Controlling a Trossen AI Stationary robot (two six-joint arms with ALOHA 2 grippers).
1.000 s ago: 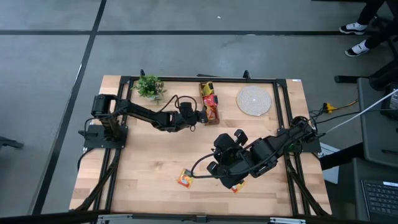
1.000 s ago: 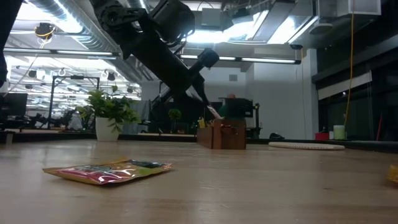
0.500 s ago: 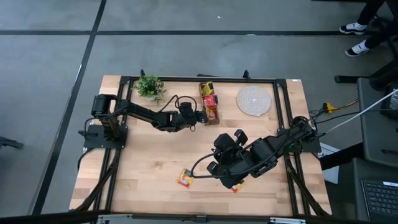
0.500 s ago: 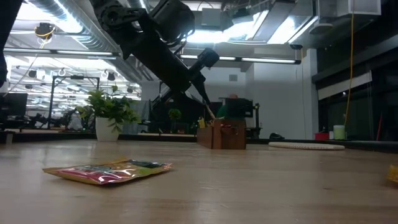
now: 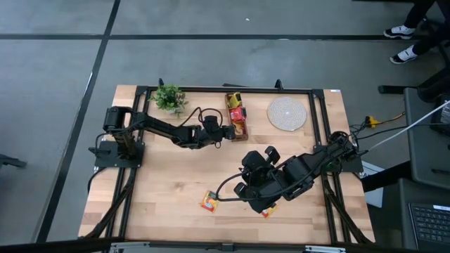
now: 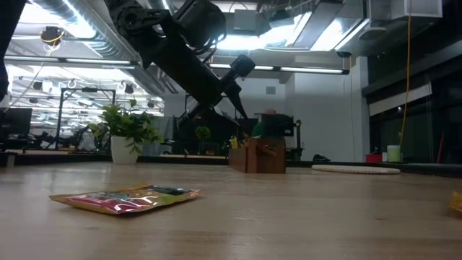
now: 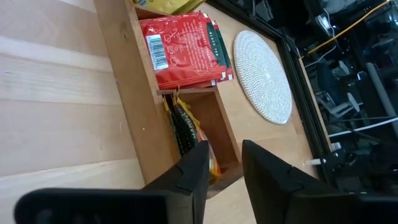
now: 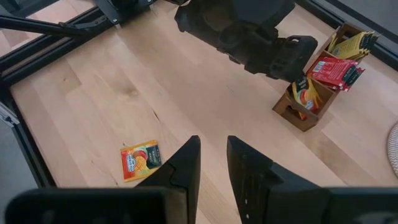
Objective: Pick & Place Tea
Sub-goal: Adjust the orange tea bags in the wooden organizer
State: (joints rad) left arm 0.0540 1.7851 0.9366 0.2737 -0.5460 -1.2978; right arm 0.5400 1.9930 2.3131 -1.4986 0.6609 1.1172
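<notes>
Pale planked table [image 5: 169, 183] — glossy flat sachets [image 7: 184, 51] inside a wooden box [image 7: 134, 106].

Ahead of your left claw [image 7: 222, 171]: red sachet [image 7: 184, 51] with white barcode patch, pale woven mat [image 7: 263, 74] beyond it – spiral weave. By the right claw [image 8: 213, 162]: orange-yellow sachet [image 8: 140, 160].

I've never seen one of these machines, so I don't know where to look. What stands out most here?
Two dark arms lean over a wooden table. The left gripper hangs by a small wooden box at the far edge, stuffed with red, yellow and orange tea sachets. The right gripper hovers near the front, beside a loose orange sachet lying flat on the wood.
</notes>
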